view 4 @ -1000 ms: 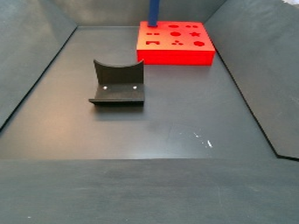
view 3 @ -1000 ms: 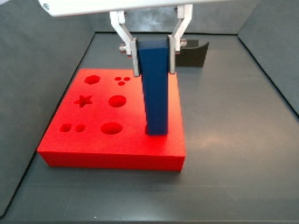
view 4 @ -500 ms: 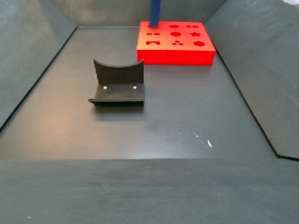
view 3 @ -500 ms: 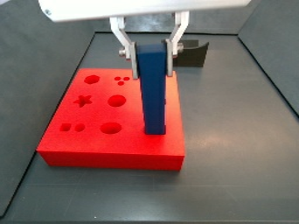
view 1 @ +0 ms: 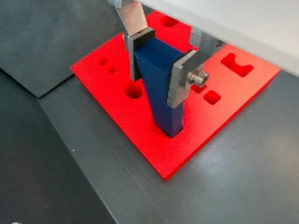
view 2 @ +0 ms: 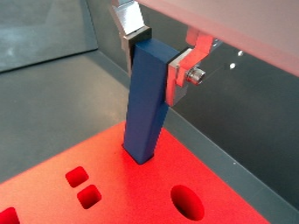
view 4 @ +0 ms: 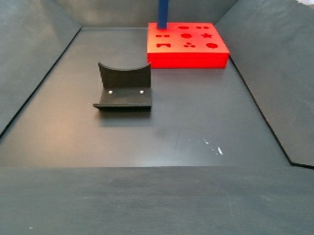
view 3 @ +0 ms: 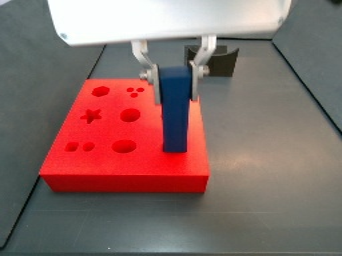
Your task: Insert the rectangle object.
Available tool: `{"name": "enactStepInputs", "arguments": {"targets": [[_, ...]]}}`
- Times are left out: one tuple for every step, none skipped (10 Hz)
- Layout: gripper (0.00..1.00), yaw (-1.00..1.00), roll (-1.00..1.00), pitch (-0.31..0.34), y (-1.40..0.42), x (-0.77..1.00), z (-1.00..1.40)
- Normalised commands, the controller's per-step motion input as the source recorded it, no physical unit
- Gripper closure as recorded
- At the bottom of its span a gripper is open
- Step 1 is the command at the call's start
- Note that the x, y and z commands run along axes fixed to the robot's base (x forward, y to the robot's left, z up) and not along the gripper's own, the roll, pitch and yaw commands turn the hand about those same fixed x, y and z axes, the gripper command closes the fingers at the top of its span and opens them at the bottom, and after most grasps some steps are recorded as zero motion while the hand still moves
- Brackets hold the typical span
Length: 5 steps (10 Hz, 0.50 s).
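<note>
The rectangle object, a slim blue bar [view 3: 175, 110], stands upright with its lower end in a slot near the edge of the red board [view 3: 94, 150]. My gripper [view 3: 171, 72] is shut on the bar's top, one silver finger on each side. Both wrist views show the gripper [view 1: 163, 63] [view 2: 158, 57] clamping the bar [view 1: 162, 101] [view 2: 146, 114] above the board [view 1: 239, 105] [view 2: 128, 192]. In a side view only a short piece of the bar [view 4: 161, 11] shows above the far board [view 4: 186, 46]; the gripper is out of that view.
The board has several other shaped holes, round, star and square [view 3: 96, 115]. The dark fixture [view 4: 123, 87] stands on the grey floor in the middle of the bin, and shows behind the board in a side view [view 3: 222, 62]. Sloped bin walls surround the floor.
My gripper has come down with the blue bar, and less of the bar stands above the red board. The board has shifted slightly.
</note>
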Motion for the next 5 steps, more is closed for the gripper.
{"name": "enactStepInputs", "arguments": {"targets": [[1.00,-0.07,0.00,0.154,-0.08,0.27,-0.94],[1.00,-0.11,0.00,0.171,-0.05,0.26,-0.90],[1.00,-0.21,0.00,0.184,0.00,0.24,-0.86],[1.00,-0.24,0.00,0.191,0.00,0.23,-0.84],[1.00,-0.22,0.00,0.189,0.00,0.24,-0.85]]}}
